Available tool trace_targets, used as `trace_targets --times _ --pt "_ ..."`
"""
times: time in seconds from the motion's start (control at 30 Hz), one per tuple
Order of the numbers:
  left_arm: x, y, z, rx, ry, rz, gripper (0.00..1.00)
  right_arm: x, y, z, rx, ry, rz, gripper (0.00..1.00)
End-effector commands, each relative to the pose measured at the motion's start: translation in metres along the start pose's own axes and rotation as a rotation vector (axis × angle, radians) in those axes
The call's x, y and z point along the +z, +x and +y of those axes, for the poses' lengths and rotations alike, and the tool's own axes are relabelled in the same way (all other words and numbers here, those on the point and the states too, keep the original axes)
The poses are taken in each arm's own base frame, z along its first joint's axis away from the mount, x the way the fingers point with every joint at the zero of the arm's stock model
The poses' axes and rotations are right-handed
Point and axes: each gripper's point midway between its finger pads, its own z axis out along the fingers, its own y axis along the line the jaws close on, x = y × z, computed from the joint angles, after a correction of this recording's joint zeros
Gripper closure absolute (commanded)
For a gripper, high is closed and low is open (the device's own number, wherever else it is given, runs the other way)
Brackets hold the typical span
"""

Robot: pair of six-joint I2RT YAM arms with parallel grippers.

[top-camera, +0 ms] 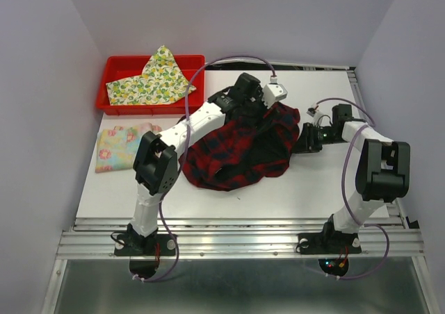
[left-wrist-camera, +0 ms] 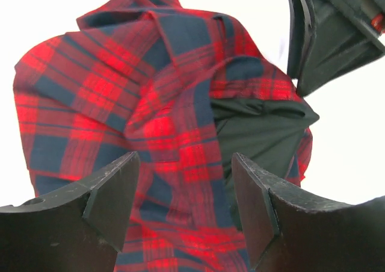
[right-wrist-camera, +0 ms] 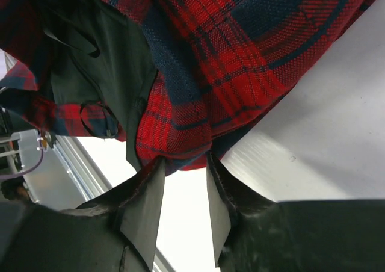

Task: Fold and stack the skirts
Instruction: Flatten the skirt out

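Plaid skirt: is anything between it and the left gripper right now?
Nothing visible. The left gripper hovers with jaws open right at the plaid skirt, only cloth ahead of it. The right gripper sits at the skirt's hem, off to the side.

No text, label, brand mark or number can be read in any view. The red-and-black plaid cloth skirt (top-camera: 236, 154) at the desk's middle and the red plastic tray (top-camera: 115, 65) at its far left corner show no legible writing.
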Motion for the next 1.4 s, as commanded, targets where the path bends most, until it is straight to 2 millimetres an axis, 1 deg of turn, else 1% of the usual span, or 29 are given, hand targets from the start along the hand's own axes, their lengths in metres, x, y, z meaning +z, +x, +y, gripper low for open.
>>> trace_targets --times 0.0,0.07,0.13,0.17,0.3,0.4,0.43,0.47,0.5,0.53,0.57,0.6,0.63,0.67,0.7,0.73,0.8,0.83,0.87,0.9,0.93,0.97,1.0,1.03,1.07,1.13,1.2,1.3,1.37 --pt "-0.007 -0.011 -0.01 0.067 0.004 0.009 0.26 0.008 -0.016 0.006 -0.052 -0.036 -0.071 0.65" --pt "0.0 -0.006 -0.008 0.078 -0.021 0.032 0.26 0.007 -0.02 0.005 -0.054 -0.016 -0.091 0.68" --pt "0.006 0.0 0.0 0.078 -0.079 0.058 0.27 0.008 -0.023 0.008 -0.075 -0.006 -0.11 0.74" --pt "0.007 0.002 0.009 0.079 -0.133 0.07 0.28 0.009 -0.026 0.01 -0.095 0.0 -0.122 0.77" --pt "0.016 0.007 0.013 0.13 -0.175 0.114 0.3 0.006 -0.032 0.011 -0.123 0.046 -0.172 0.99" --pt "0.021 0.015 0.017 0.168 -0.214 0.156 0.31 -0.001 -0.04 0.015 -0.15 0.093 -0.235 0.99" --pt "0.023 0.017 0.018 0.18 -0.232 0.166 0.41 -0.004 -0.043 0.017 -0.133 0.108 -0.26 0.99" --pt "0.019 0.017 0.03 0.186 -0.305 0.18 0.5 -0.006 -0.05 0.014 -0.158 0.153 -0.295 0.99" --pt "0.018 0.014 0.034 0.174 -0.333 0.175 0.6 -0.013 -0.053 0.016 -0.175 0.182 -0.325 0.99" --pt "0.008 0.004 0.04 0.166 -0.364 0.149 0.79 -0.018 -0.056 0.015 -0.175 0.211 -0.347 0.99" --pt "0.001 -0.008 0.04 0.161 -0.368 0.108 0.86 -0.024 -0.062 0.006 -0.187 0.28 -0.379 0.99" --pt "-0.008 -0.022 0.039 0.162 -0.361 0.061 0.94 -0.03 -0.063 0.01 -0.212 0.297 -0.4 0.99" --pt "-0.034 -0.05 0.039 0.161 -0.371 -0.043 1.0 -0.035 -0.063 0.008 -0.219 0.326 -0.41 0.99" --pt "-0.044 -0.064 0.027 0.169 -0.301 -0.113 1.0 -0.038 -0.064 0.01 -0.241 0.334 -0.419 0.99" --pt "-0.059 -0.075 0.027 0.174 -0.295 -0.162 1.0 -0.04 -0.062 0.011 -0.248 0.34 -0.417 0.99" --pt "-0.084 -0.087 0.026 0.16 -0.321 -0.221 1.0 -0.046 -0.064 0.013 -0.255 0.358 -0.433 0.99" --pt "-0.101 -0.093 0.022 0.169 -0.226 -0.276 1.0 -0.05 -0.063 0.019 -0.294 0.356 -0.435 0.99" --pt "-0.11 -0.089 0.018 0.163 -0.199 -0.286 1.0 -0.052 -0.065 0.027 -0.305 0.327 -0.432 0.84" --pt "-0.113 -0.089 0.017 0.15 -0.186 -0.303 1.0 -0.05 -0.062 0.033 -0.303 0.293 -0.417 0.75" --pt "-0.117 -0.088 0.015 0.148 -0.144 -0.314 1.0 -0.045 -0.055 0.045 -0.29 0.219 -0.387 0.54" --pt "-0.117 -0.084 0.013 0.141 -0.115 -0.307 1.0 -0.043 -0.053 0.051 -0.255 0.179 -0.383 0.45" --pt "-0.116 -0.081 0.004 0.116 -0.05 -0.308 1.0 -0.039 -0.051 0.059 -0.263 0.12 -0.382 0.41" --pt "-0.117 -0.08 0.002 0.097 -0.015 -0.315 1.0 -0.037 -0.049 0.061 -0.261 0.1 -0.38 0.4" --pt "-0.12 -0.078 0.009 0.07 0.003 -0.321 1.0 -0.034 -0.047 0.063 -0.26 0.075 -0.375 0.39" --pt "-0.12 -0.079 -0.001 0.036 0.089 -0.337 1.0 -0.029 -0.042 0.065 -0.266 0.032 -0.365 0.39" --pt "-0.122 -0.077 0.004 0.001 0.142 -0.347 1.0 -0.024 -0.038 0.069 -0.271 -0.019 -0.357 0.37" --pt "-0.125 -0.076 -0.003 -0.003 0.222 -0.359 1.0 -0.024 -0.038 0.079 -0.293 -0.074 -0.37 0.37" --pt "-0.123 -0.07 0.006 -0.022 0.24 -0.352 1.0 -0.029 -0.044 0.096 -0.351 -0.126 -0.405 0.35" --pt "-0.119 -0.067 0.011 -0.032 0.236 -0.344 1.0 -0.027 -0.047 0.101 -0.391 -0.123 -0.403 0.35"
